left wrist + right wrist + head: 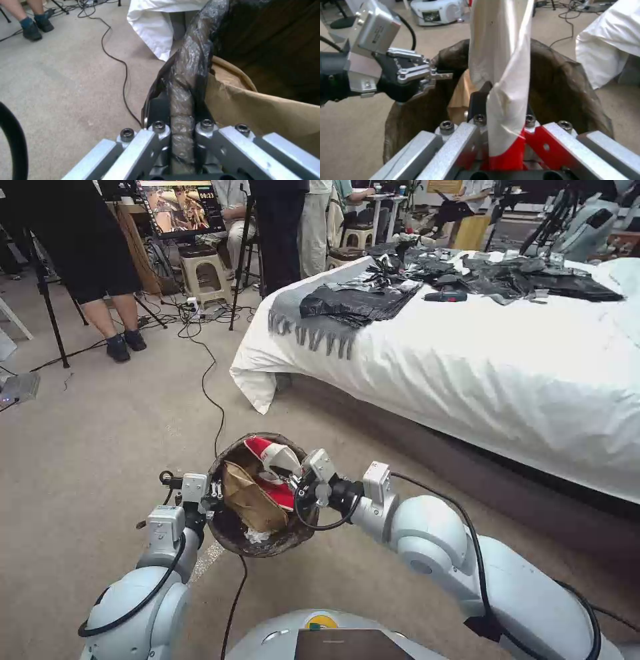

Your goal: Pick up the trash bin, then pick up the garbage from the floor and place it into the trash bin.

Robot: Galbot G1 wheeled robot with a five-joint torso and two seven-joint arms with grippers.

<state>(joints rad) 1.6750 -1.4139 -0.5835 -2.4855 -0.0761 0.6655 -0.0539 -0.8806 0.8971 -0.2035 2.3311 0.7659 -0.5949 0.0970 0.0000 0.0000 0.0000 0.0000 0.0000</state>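
The trash bin, lined with a dark bag, hangs above the carpet in front of me. My left gripper is shut on its bag-covered rim, as the left wrist view shows up close. Inside the bin lie a brown paper bag and a bit of white tissue. My right gripper is shut on the flattened red-white paper bag, holding it over the bin's opening. In the right wrist view the red-white bag stands between the fingers with the bin and the left gripper behind it.
A bed with a white sheet fills the right side, with black plastic bags on top. A black cable runs across the carpet under the bin. People, tripods and a stool stand at the back left.
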